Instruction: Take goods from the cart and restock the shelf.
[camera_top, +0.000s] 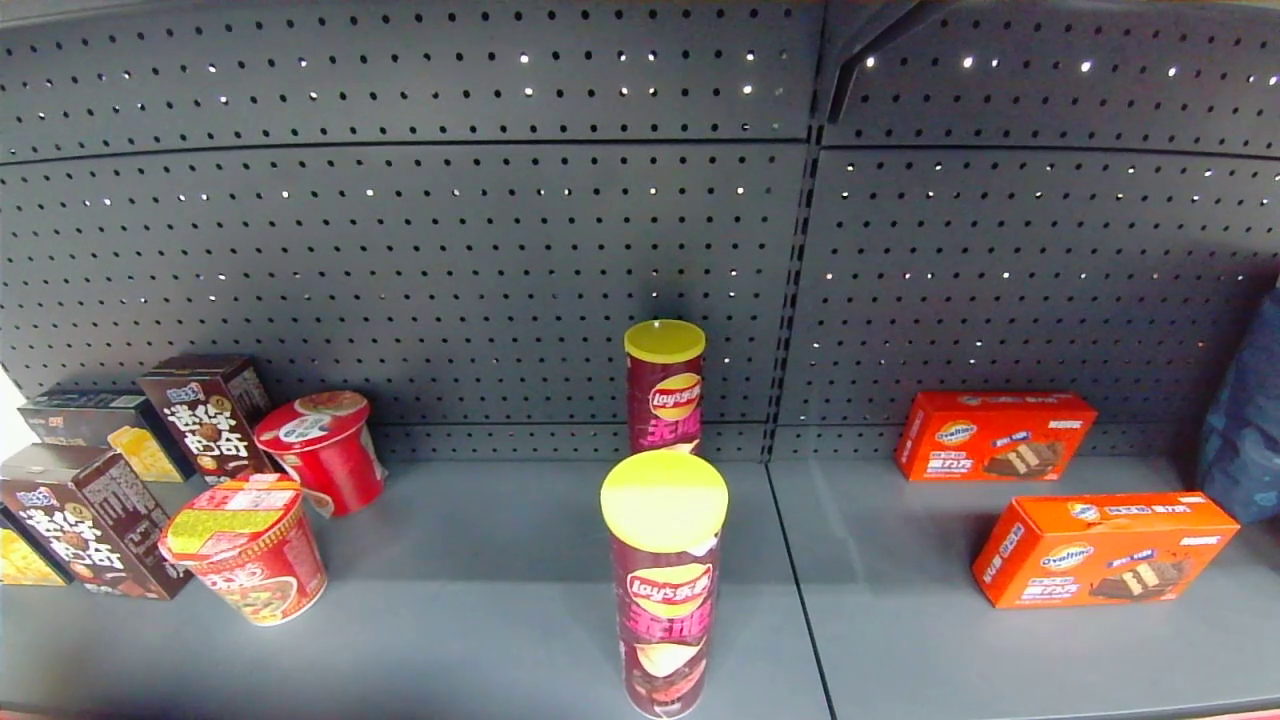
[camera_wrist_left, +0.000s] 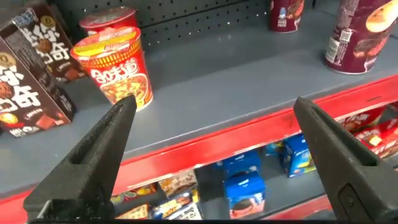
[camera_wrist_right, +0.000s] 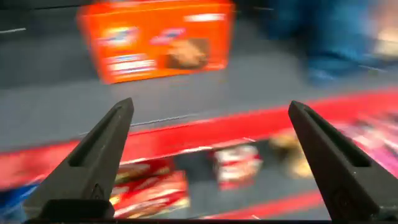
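Two maroon chip cans with yellow lids stand on the grey shelf (camera_top: 480, 620): one near the front edge (camera_top: 664, 585), one at the back (camera_top: 664, 385). My left gripper (camera_wrist_left: 214, 115) hangs open and empty in front of the shelf's red edge (camera_wrist_left: 249, 127), facing a red noodle cup (camera_wrist_left: 115, 65) and the front chip can (camera_wrist_left: 360, 31). My right gripper (camera_wrist_right: 211, 118) is open and empty too, in front of the red edge (camera_wrist_right: 205, 134) and an orange box (camera_wrist_right: 158, 37).
Dark snack boxes (camera_top: 85, 520) and two red noodle cups (camera_top: 250, 545) (camera_top: 325, 450) crowd the shelf's left end. Two orange boxes (camera_top: 990, 432) (camera_top: 1105, 548) lie on the right. A pegboard back wall (camera_top: 500, 250) closes the rear. A lower shelf holds blue packs (camera_wrist_left: 245, 186).
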